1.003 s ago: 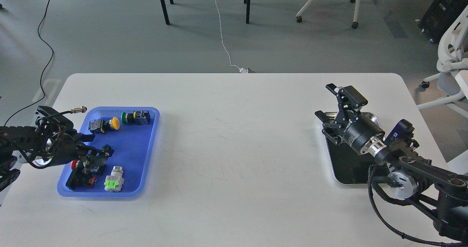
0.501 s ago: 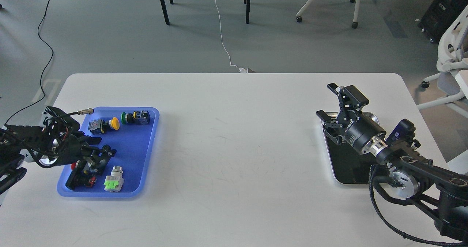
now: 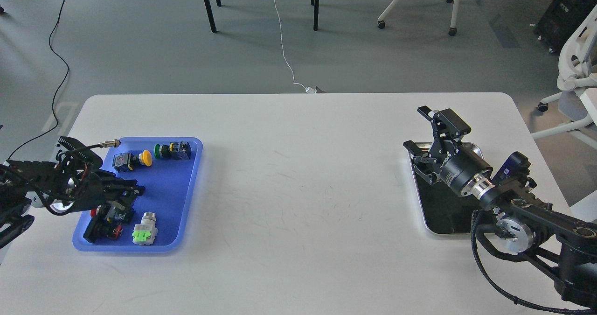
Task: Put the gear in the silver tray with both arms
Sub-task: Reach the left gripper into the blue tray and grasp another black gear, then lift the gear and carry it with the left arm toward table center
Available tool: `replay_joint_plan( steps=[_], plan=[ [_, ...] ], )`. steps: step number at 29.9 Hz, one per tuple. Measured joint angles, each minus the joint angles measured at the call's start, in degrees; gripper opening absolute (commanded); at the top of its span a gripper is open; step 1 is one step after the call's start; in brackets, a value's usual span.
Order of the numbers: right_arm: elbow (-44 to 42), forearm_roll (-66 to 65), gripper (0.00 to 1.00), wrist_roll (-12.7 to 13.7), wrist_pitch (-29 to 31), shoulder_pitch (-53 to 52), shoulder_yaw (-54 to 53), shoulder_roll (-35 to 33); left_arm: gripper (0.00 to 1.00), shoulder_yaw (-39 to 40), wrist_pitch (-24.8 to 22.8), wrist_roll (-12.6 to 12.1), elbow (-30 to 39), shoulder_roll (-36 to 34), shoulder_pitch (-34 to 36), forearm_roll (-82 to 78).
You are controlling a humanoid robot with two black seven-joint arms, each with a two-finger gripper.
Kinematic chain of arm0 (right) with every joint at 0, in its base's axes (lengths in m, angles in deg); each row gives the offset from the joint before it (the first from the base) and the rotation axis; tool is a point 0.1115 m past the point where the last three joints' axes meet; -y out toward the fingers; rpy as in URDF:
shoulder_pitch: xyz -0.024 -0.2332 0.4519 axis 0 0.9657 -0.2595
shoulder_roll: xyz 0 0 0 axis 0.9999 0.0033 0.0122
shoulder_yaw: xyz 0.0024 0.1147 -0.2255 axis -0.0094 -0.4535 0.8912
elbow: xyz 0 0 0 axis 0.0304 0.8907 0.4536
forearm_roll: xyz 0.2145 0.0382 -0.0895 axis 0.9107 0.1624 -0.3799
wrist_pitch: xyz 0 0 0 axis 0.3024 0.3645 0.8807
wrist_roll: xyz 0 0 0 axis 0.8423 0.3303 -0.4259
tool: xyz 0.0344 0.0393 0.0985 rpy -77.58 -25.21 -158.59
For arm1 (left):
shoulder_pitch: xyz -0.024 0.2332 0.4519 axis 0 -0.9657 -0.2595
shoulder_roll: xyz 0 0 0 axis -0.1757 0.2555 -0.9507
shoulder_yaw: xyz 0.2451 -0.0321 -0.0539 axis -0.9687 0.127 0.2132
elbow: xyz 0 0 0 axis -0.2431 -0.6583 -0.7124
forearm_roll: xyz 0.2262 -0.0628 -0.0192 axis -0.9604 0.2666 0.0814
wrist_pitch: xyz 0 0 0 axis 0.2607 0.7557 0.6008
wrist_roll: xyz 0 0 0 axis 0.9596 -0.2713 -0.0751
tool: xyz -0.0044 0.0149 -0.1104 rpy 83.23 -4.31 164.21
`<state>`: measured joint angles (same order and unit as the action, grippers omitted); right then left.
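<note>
The silver tray (image 3: 443, 214) lies at the table's right with a dark mirror-like bottom and nothing in it that I can see. My right gripper (image 3: 418, 129) is open and empty, hovering over the tray's far left corner. My left gripper (image 3: 127, 191) reaches over the left side of the blue tray (image 3: 186, 198), just above a black and red part (image 3: 105, 221). Its dark fingers blend with that part, so I cannot tell open from shut. The gear lies in the blue tray: a yellow-capped switch (image 3: 132, 159), a green-capped switch (image 3: 172, 150) and a grey part with a green label (image 3: 145, 229).
The white table (image 3: 298, 175) spans the view between the two trays. A cable connector (image 3: 109, 143) sticks out from my left arm over the blue tray's far corner. Chairs and table legs stand on the floor beyond the far edge.
My left gripper has shifted slightly right and its fingers have come down over the black and red part. My right arm has barely moved.
</note>
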<state>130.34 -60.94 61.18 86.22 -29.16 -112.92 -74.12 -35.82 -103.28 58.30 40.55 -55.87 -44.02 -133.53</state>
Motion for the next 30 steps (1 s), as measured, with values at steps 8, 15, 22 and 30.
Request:
replay_joint_plan(
  steps=[8,15,22,30],
  plan=[
    [0.0,0.0,0.97,0.0,0.0,-0.1,0.0,0.0,0.16,-0.1,-0.2,-0.2,1.6,0.0,2.2,-0.2],
    [-0.2,0.0,0.97,0.0,0.0,-0.1,-0.2,0.0,0.17,0.2,-8.0,0.0,14.6,-0.9,9.0,0.7],
    [-1.0,0.7,0.97,0.0,-0.3,0.0,-1.0,-0.6,0.18,0.2,-14.2,0.0,25.1,4.0,16.4,2.3],
    [-3.9,6.1,0.97,0.0,0.0,0.2,-2.9,-1.1,0.18,-4.9,-14.3,0.0,15.4,23.1,22.3,1.1]
  ],
)
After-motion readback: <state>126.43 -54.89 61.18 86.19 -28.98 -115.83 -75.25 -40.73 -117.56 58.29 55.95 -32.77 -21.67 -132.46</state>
